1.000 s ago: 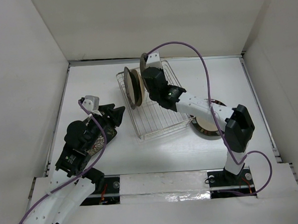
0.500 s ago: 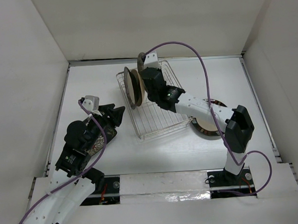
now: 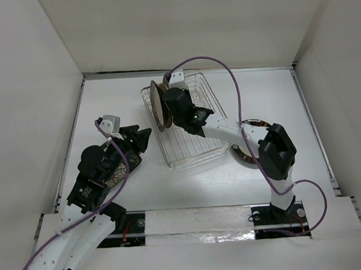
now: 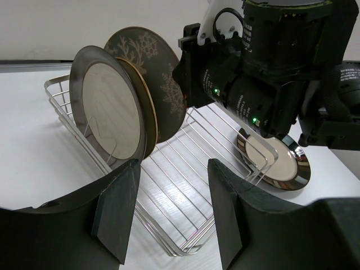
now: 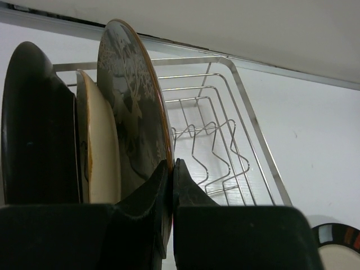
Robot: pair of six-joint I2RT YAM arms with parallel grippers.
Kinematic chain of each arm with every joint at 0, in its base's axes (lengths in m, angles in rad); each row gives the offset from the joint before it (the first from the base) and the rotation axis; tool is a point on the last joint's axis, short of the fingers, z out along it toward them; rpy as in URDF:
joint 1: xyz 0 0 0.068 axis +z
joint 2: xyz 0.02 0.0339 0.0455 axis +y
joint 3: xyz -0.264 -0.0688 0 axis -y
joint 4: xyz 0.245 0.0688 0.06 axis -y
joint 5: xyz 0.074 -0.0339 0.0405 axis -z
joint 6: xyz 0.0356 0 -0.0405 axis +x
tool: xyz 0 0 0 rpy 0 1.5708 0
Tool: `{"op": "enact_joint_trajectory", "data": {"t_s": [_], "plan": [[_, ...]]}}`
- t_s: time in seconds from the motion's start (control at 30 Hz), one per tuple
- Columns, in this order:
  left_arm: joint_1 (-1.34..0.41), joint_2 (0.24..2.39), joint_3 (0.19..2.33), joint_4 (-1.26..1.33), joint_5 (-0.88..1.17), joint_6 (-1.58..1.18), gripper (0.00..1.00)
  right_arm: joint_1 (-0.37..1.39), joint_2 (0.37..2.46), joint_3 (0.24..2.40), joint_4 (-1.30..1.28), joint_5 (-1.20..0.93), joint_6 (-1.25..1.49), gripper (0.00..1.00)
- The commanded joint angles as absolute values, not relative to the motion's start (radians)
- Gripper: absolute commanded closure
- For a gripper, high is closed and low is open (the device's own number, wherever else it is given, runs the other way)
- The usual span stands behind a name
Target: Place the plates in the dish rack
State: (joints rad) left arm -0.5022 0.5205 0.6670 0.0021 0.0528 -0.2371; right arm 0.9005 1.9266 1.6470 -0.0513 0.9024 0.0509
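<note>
The dish rack [image 3: 192,131] [image 4: 185,185] [image 5: 225,135] holds three plates upright at its left end: a dark-rimmed plate with a cream centre [image 4: 109,112] [image 5: 34,129], a tan plate [image 4: 147,121] [image 5: 98,152] and a grey deer plate [image 4: 152,56] [image 5: 129,95]. My right gripper [image 5: 170,167] [image 3: 168,98] is shut on the grey plate's rim, which stands close beside the tan plate. Another dark-rimmed plate [image 3: 249,151] [image 4: 275,160] lies flat on the table right of the rack. My left gripper [image 4: 171,211] [image 3: 141,137] hovers open, left of the rack, holding nothing.
A dark patterned plate [image 3: 114,173] lies partly hidden under my left arm. The right arm [image 4: 270,67] reaches over the rack's middle. White walls enclose the table on three sides. The rack's right rows of prongs [image 5: 219,152] hold nothing.
My right gripper has carried the grey deer plate leftward, bringing it close beside the tan plate. The left arm has not moved.
</note>
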Motion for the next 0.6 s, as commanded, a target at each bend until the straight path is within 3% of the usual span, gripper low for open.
{"op": "enact_joint_trajectory", "data": {"t_s": [0.0,0.4,0.57], "plan": [[-0.5,0.517,0.667,0.041,0.064,-0.236,0.52,0.914,1.899,1.712,0.054,0.945,0.094,1.0],[-0.5,0.52,0.666,0.041,0.069,-0.239,0.52,0.923,1.937,1.694,0.003,0.913,0.224,1.0],[-0.5,0.522,0.666,0.04,0.071,-0.239,0.52,0.933,1.919,1.672,0.005,0.907,0.25,0.83]]}}
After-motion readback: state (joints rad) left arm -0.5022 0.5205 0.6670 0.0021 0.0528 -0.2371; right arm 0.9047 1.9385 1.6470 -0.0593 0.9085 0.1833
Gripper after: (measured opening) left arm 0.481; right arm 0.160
